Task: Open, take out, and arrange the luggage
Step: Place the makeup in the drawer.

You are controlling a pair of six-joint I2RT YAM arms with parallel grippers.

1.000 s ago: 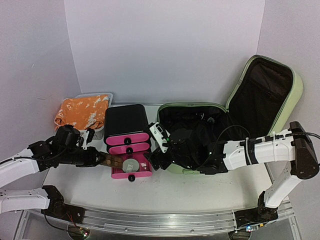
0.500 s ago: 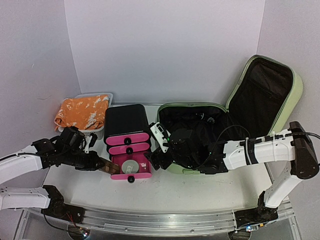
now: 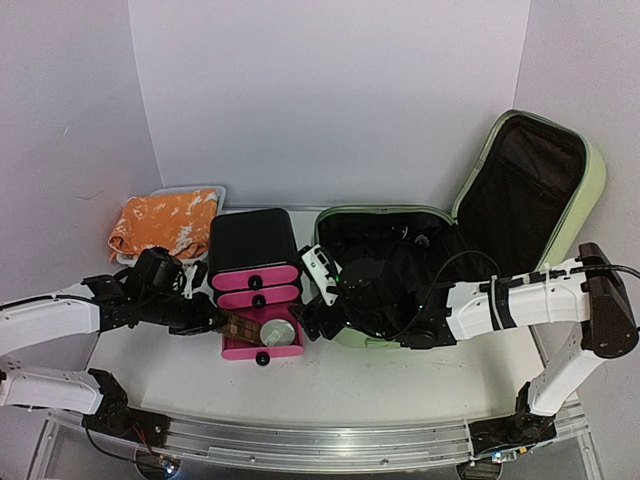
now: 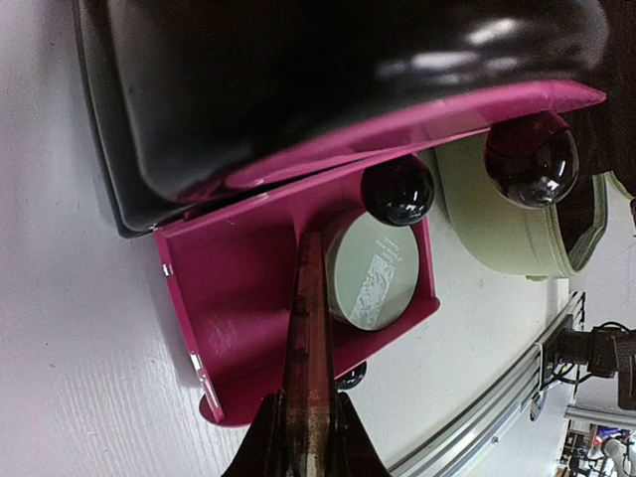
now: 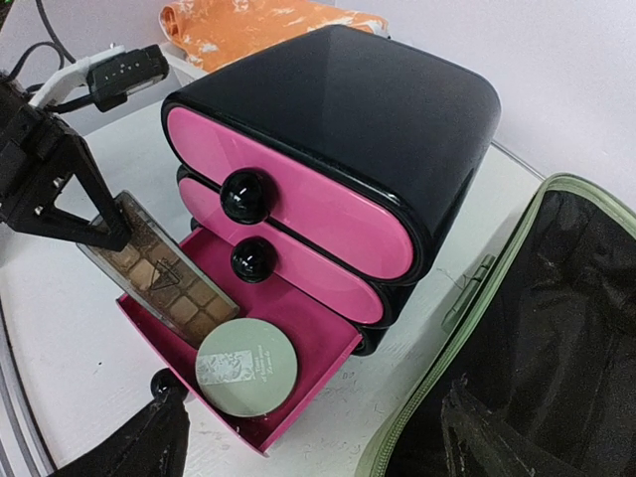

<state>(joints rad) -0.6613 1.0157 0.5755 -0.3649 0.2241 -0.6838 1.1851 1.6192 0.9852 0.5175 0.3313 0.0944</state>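
- Since its lid stood propped up towards the right wall, the large light-green hard-shell luggage point(image 3: 520, 185) counted as open. Its base lay flat on the table at centre-right, showing black lining and dark contents too jumbled to identify.
- Small black glossy drawer box with pink fronts point(image 3: 250, 240) sat just left of the luggage, near it but apart. Its lowest pink drawer point(image 5: 288, 328) was pulled out towards the arms.
- Right gripper point(image 3: 315, 322) hovered over the luggage's near-left corner, fingers spread wide and holding nothing. Right arm was plainly the nearer one to the luggage, which extended away to its right.
- Left gripper point(image 4: 308, 417) was pinched narrow on one end of the palette, reaching in from the left of the box.
- Long brown eyeshadow palette in a clear case point(image 5: 159, 273) hung tilted over the left part of the open drawer. Its long axis ran left to right across the drawer; whether it touched the floor could not be told.
- Round pale-green compact point(image 5: 246, 368) lay in the drawer, just right of the palette.
- Judgement: placing the palette calls for lowering it beside the compact.
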